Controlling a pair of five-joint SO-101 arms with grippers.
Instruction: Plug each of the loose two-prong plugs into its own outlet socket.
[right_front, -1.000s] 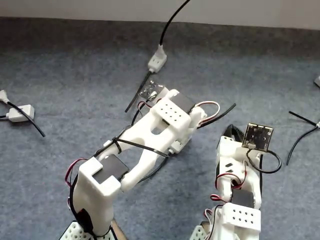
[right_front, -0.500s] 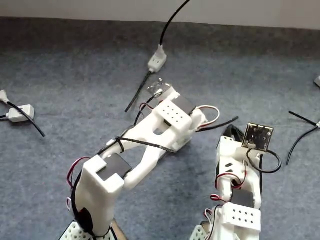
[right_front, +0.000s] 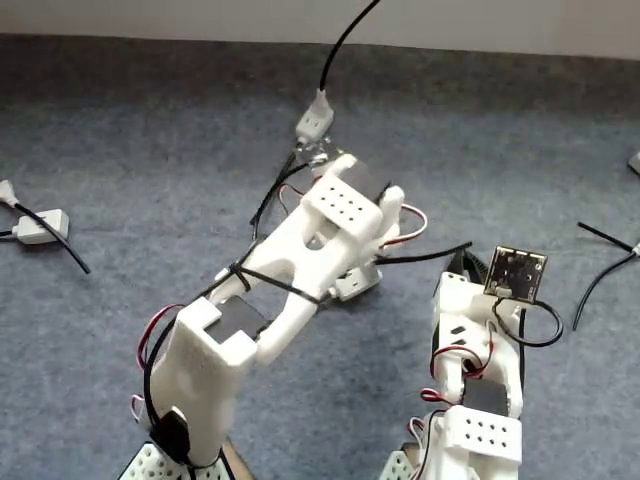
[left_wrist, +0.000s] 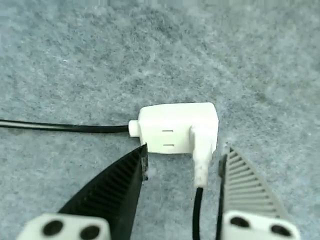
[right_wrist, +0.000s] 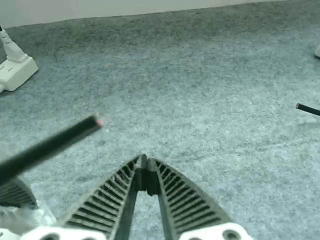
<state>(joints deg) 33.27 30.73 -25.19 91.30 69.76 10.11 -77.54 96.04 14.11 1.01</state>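
Plug cord (left_wrist: 198, 212) cut off by edge; white object (right_front: 635, 160) cut off, unidentifiable.

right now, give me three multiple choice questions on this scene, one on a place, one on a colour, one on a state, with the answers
1. Where is the left gripper?
A) at the white outlet socket near the centre of the grey carpet
B) at the socket by the carpet's left edge
C) at the carpet's right edge

2. What colour is the cord leaving that socket?
A) red
B) black
C) white

3. How is the right gripper?
A) wide open
B) shut on a plug
C) shut, holding nothing

Answers: 1 A, the left wrist view shows that socket just ahead of it; 2 B, the cord is plainly black; 3 C, it is closed over bare carpet.
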